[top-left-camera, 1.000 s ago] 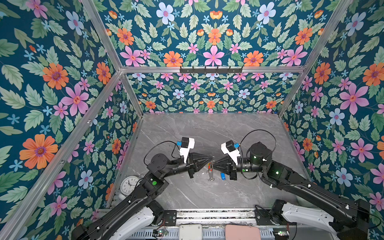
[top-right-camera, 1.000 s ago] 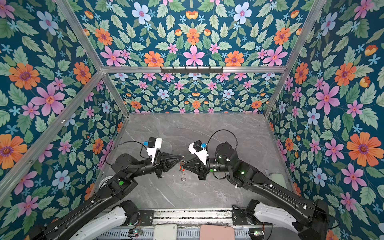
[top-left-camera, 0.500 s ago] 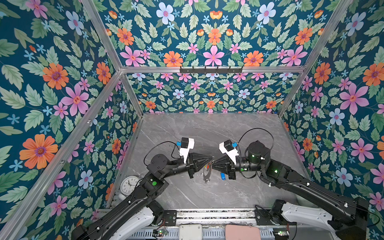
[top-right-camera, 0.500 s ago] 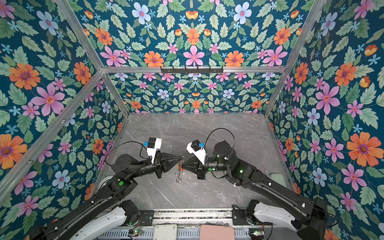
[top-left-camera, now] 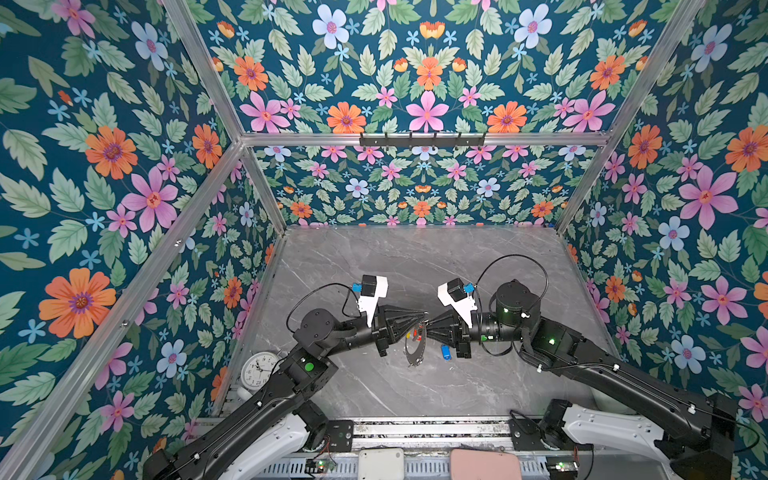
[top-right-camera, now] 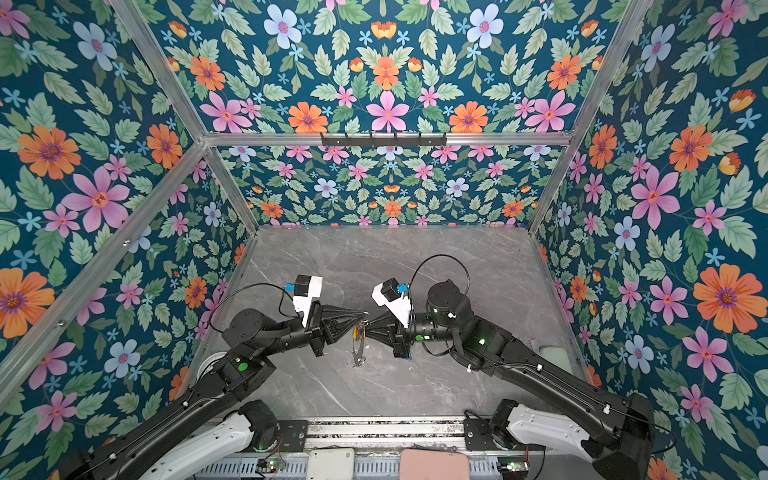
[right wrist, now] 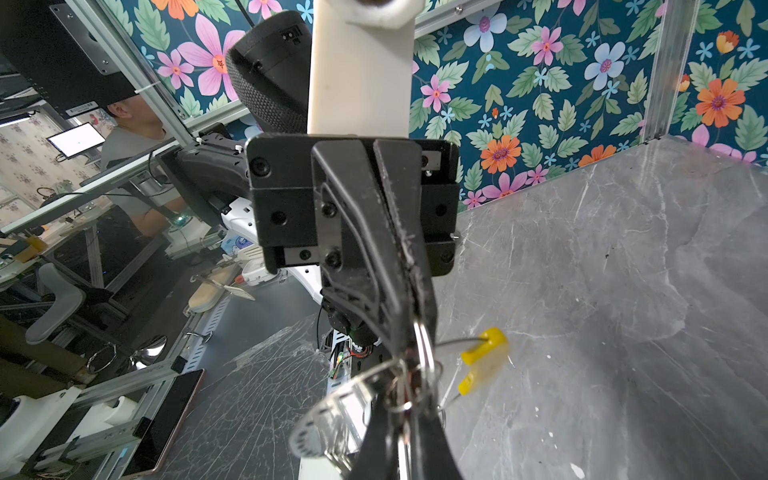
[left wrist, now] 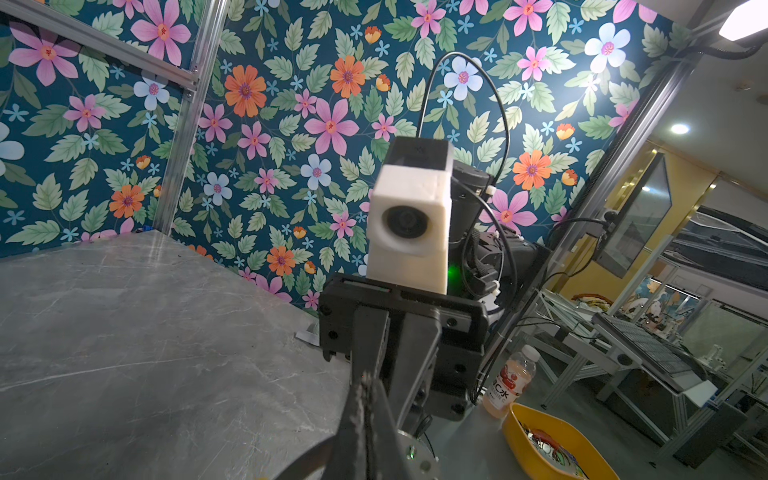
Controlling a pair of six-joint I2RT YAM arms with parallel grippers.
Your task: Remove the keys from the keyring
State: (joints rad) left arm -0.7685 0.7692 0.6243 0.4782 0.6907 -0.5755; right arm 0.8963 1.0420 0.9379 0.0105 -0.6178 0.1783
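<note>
Above marble table (top-left-camera: pixel 374 266), left gripper (top-left-camera: pixel 423 313) clamps the keyring (right wrist: pixel 484 357); right gripper (top-left-camera: pixel 429 326), pinched on the bunch alongside, should draw the red-tagged key (top-left-camera: pixel 409 333) off steadily.

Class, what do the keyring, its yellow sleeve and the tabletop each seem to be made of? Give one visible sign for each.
Keyring: likely metal, thin grey wire with bright glints.
Yellow sleeve: probably plastic, opaque, smooth, evenly coloured.
Tabletop: grey stone look, pale veins, soft sheen; real stone or printed laminate cannot be told.
</note>
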